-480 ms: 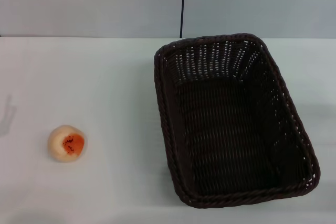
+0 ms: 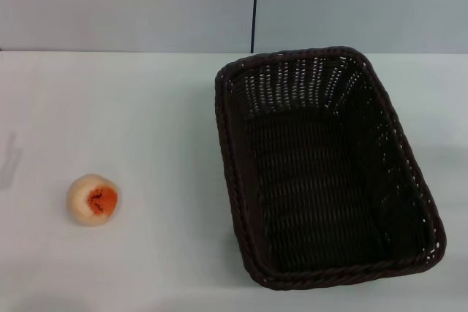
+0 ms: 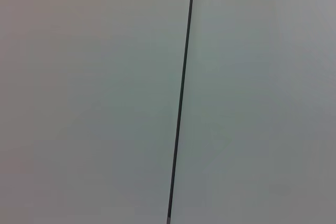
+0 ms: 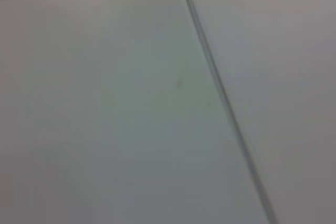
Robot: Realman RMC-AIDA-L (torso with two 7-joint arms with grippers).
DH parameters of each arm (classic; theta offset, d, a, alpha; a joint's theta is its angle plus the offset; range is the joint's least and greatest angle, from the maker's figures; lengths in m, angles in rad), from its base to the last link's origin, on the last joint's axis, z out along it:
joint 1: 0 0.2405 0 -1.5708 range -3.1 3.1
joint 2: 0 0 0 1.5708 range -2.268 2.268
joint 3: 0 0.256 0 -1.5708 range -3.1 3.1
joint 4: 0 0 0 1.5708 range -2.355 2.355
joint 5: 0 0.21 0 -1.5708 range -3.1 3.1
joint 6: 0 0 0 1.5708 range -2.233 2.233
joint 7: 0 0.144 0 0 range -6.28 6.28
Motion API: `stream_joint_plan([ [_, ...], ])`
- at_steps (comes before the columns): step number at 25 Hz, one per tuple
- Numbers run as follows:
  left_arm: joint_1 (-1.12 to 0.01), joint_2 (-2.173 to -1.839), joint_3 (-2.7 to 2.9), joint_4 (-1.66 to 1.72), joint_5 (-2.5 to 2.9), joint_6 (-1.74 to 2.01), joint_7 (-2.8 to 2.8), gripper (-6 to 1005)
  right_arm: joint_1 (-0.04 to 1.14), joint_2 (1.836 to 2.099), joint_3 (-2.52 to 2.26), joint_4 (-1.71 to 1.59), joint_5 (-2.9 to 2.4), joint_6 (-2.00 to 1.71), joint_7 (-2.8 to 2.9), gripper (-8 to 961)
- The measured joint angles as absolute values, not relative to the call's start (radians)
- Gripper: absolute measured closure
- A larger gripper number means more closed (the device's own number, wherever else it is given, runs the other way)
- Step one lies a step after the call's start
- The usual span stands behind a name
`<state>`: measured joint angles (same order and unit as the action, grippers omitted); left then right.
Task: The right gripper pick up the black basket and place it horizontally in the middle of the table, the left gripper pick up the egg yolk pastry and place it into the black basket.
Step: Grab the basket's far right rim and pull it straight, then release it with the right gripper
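The black basket (image 2: 322,166) stands on the white table (image 2: 146,122), right of the middle, its long side running from far to near, and it is empty. The egg yolk pastry (image 2: 93,199) lies on the table at the near left, orange patch up, well apart from the basket. Neither gripper shows in the head view. Both wrist views show only a plain grey wall with a thin dark seam (image 3: 181,98), which also shows in the right wrist view (image 4: 220,93).
A grey wall with a dark vertical seam (image 2: 255,5) rises behind the table's far edge. A faint shadow (image 2: 9,158) lies on the table at the far left. Bare tabletop lies between the pastry and the basket.
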<state>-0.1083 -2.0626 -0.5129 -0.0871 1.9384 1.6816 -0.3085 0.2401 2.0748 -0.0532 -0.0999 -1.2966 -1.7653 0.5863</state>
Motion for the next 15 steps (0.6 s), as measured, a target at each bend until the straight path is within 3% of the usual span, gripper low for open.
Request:
stream_joint_plan([
  [10,-0.123,-2.061,-0.513,-0.050,1.939,1.677,-0.355,190,0.317,2.066,-0.147,-0.944,-1.723,-1.724,1.752,196],
  [15,-0.132,-2.062,-0.511,-0.041,1.939,1.675,-0.357,191,0.403,2.022,-0.320,-1.332,-1.990,-1.779,2.240,200],
])
